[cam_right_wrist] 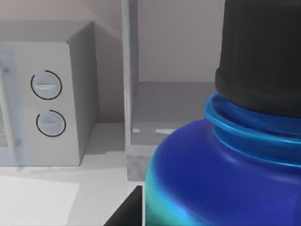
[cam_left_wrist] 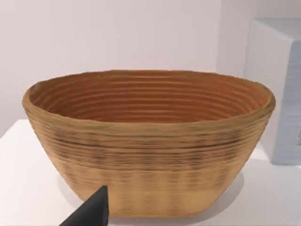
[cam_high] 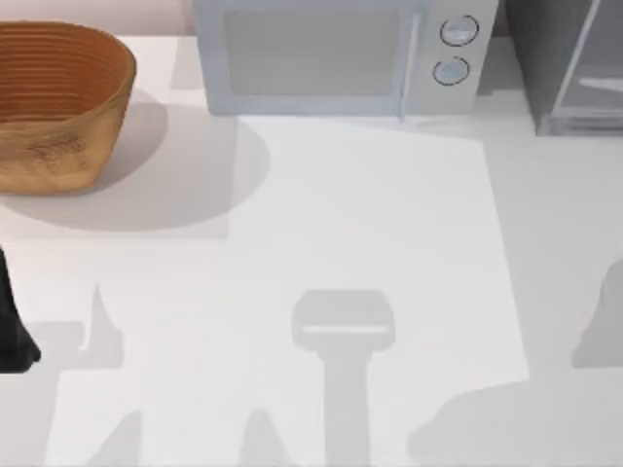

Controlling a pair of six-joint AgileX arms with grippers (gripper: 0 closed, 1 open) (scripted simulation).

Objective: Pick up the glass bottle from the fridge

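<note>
The glass bottle (cam_right_wrist: 207, 183) is deep blue shading to turquoise, with a black ribbed cap (cam_right_wrist: 263, 52), and sits very close in the right wrist view. One dark finger (cam_right_wrist: 126, 213) of my right gripper presses against its side, so the gripper is shut on it. Behind the bottle stands the fridge (cam_right_wrist: 130, 70), its grey inner compartment open and bare. In the top view the fridge (cam_high: 569, 68) is at the back right corner. My left arm (cam_high: 12, 336) rests at the table's left edge, with one fingertip (cam_left_wrist: 94, 213) pointing at the basket.
A woven brown basket (cam_high: 54, 102) stands at the back left, also close in the left wrist view (cam_left_wrist: 146, 146). A silver microwave (cam_high: 336, 53) with two round dials sits at the back centre, just left of the fridge.
</note>
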